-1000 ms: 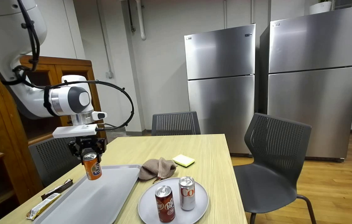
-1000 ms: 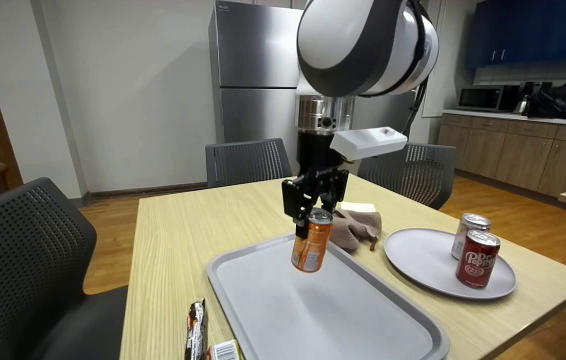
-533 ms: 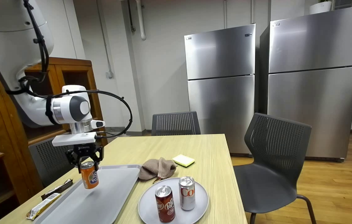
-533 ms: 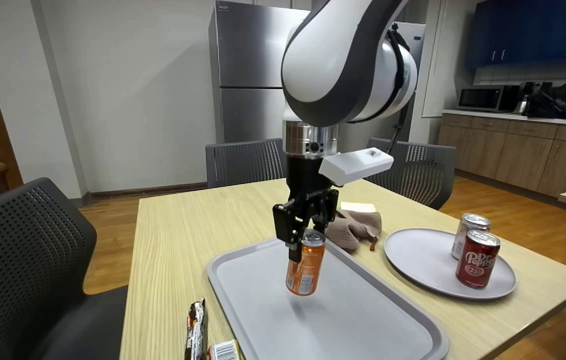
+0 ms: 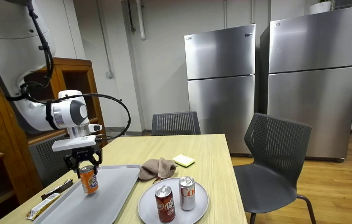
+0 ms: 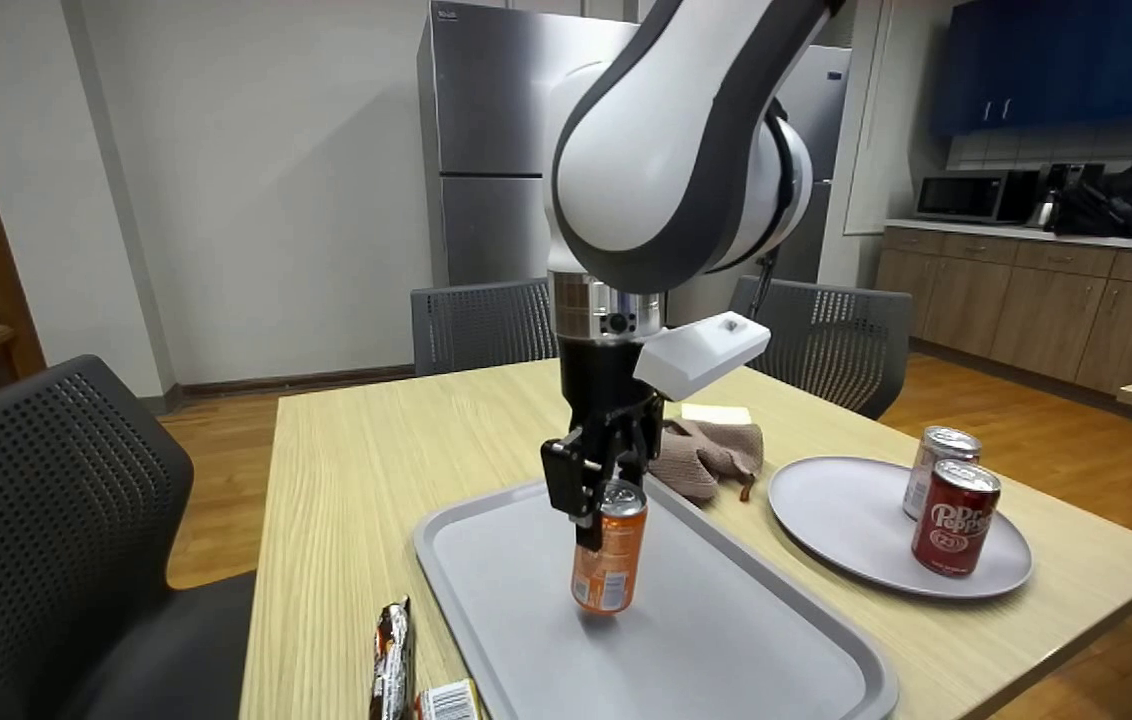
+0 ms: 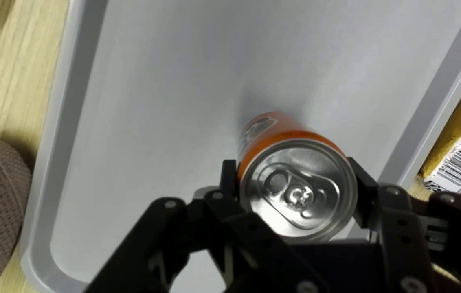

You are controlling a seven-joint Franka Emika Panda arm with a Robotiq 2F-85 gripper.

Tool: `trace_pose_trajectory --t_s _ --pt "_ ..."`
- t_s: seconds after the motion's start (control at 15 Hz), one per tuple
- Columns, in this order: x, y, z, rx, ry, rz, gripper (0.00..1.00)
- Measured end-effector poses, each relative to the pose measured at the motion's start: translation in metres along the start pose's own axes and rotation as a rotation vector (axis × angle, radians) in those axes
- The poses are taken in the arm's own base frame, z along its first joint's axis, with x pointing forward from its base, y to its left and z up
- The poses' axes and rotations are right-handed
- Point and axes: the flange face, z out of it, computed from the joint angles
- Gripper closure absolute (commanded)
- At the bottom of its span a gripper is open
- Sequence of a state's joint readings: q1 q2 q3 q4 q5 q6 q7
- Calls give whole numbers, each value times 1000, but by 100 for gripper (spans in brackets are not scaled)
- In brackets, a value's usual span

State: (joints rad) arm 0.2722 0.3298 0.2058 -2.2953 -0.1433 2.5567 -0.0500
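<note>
My gripper is shut on an orange Fanta can, with a black finger pad against each side just below the lid. In the wrist view the silver lid and pull tab face the camera. The can leans slightly in both exterior views. Its base is very close to the grey tray; a dark shadow shows right under it, and whether it touches I cannot tell. Low over the tray, the gripper points downward.
A round plate holds a Dr Pepper can and a silver Coke can. Beside the tray are a brown cloth and a yellow sponge. Two wrapped bars, one dark, one yellow, lie along its opposite edge. Chairs surround the table.
My gripper has come down toward the tray with the orange can in it, most of the way in the first half second. The can's shadow is now close to its base.
</note>
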Motion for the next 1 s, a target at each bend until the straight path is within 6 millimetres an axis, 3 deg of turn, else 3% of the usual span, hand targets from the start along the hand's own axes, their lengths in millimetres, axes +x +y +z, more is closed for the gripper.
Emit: trace_pose_trajectory --t_s 1.0 --pt "0 -8 12 -19 -22 -49 62"
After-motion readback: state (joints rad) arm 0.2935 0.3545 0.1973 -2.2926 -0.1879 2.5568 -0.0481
